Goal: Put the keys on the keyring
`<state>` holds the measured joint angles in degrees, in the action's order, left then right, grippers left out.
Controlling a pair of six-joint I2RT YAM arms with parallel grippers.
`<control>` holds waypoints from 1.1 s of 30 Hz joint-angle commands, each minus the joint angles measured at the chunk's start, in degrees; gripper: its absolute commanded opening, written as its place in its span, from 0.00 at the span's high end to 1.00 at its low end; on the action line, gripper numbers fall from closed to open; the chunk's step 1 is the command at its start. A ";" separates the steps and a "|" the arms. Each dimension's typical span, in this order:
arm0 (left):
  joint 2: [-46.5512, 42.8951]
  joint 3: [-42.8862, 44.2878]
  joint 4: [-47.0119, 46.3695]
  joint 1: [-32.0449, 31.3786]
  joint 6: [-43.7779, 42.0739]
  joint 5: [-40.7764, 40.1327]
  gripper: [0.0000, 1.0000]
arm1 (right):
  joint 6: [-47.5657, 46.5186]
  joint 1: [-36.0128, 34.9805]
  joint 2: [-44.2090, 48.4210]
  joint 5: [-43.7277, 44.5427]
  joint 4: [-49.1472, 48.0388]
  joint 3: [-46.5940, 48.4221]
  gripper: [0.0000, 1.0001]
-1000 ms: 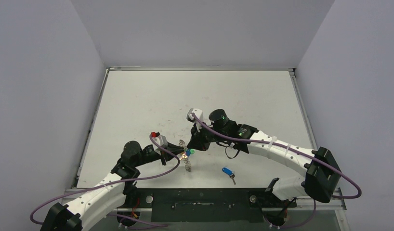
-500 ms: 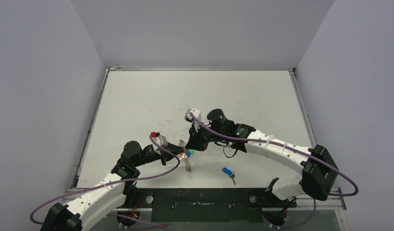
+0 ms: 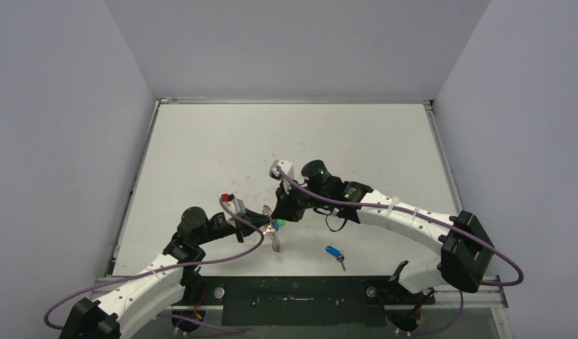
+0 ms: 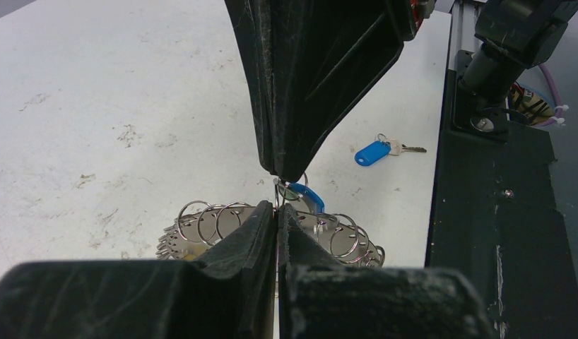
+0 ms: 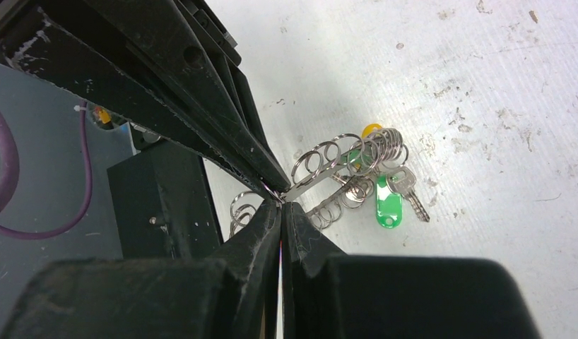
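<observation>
The keyring [image 4: 214,223], a silver plate edged with wire loops, hangs well above the table between both grippers. My left gripper [image 4: 278,209] is shut on its edge. My right gripper [image 4: 279,175] comes in tip to tip from above, shut on a thin wire ring from which a blue-tagged key [image 4: 309,198] hangs. In the right wrist view my right gripper [image 5: 280,205] meets the left fingertips [image 5: 269,182] at the keyring [image 5: 327,167]; a green-tagged key [image 5: 388,205] and a yellow tag [image 5: 371,129] hang on it. Another blue-tagged key [image 3: 334,253] lies loose on the table.
The black base rail [image 3: 293,291] runs along the table's near edge, close in front of the loose key. Grey walls enclose the white table [image 3: 286,141] on three sides. Purple cables trail off both arms.
The right arm has shifted slightly to the left, bringing its wrist a little closer to the left gripper. Both grippers stay shut at the keyring. The loose blue key has not moved.
</observation>
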<state>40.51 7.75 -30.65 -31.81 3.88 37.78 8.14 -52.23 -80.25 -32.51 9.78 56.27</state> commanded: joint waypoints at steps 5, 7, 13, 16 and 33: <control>-1.10 2.01 -3.40 -0.14 0.25 1.06 1.00 | -0.99 -0.42 0.24 3.61 -0.23 1.55 1.00; -1.22 2.05 -3.36 -0.18 0.25 0.98 1.00 | -0.98 -0.44 0.30 3.77 -0.20 1.39 1.00; -1.30 2.01 -3.28 -0.18 0.26 1.07 1.00 | -0.71 -0.26 2.00 5.16 -0.91 0.93 0.66; -1.55 1.93 -3.12 -0.14 0.25 1.16 1.00 | -1.11 0.04 4.84 6.39 -2.66 -0.95 0.40; -2.93 2.07 -2.13 -0.18 -0.33 3.62 1.00 | -13.61 0.39 18.58 -1.84 -33.81 -23.17 0.31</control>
<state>38.22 7.75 -30.13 -31.83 3.86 38.96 0.12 -52.10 -61.49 -27.83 -11.09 35.75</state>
